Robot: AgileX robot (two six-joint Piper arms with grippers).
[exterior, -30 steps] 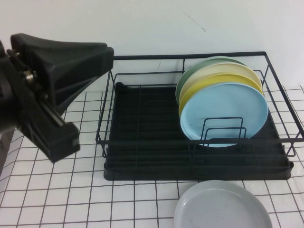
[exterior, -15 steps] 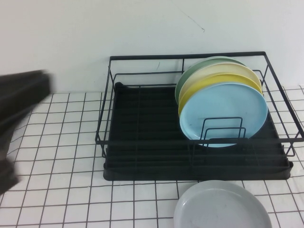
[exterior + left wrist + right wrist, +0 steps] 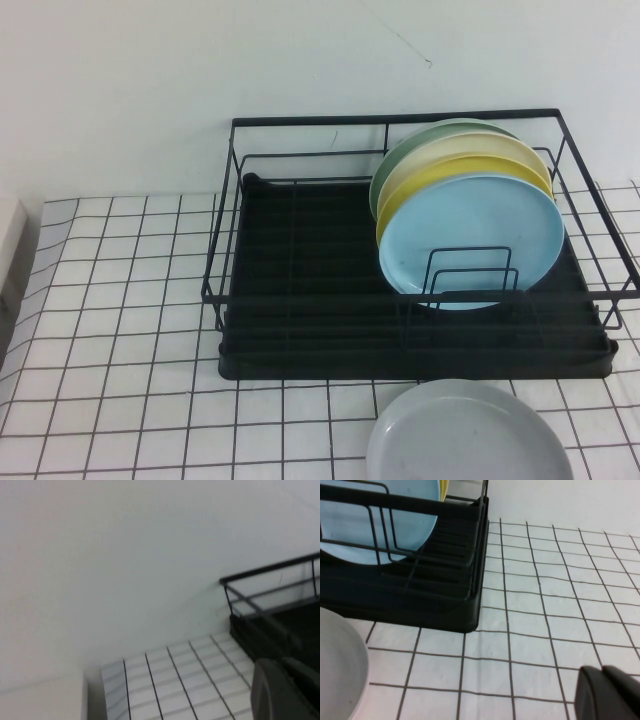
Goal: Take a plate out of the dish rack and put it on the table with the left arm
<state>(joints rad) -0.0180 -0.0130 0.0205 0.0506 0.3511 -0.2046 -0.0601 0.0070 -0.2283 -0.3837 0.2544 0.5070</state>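
Note:
The pale grey plate lies flat on the tiled table just in front of the dish rack, apart from both grippers. Its rim also shows in the right wrist view. Neither arm shows in the high view. In the left wrist view my left gripper is shut and empty, off the rack's left end, above the table. In the right wrist view my right gripper is shut and empty, low over the table to the right of the rack.
A light blue plate stands upright in the rack's right half, with yellow, cream and green plates behind it. A white wall runs behind the rack. The table's left edge borders a beige surface.
My left arm has swung out of the high view to the left. The grey plate and the rack have not moved.

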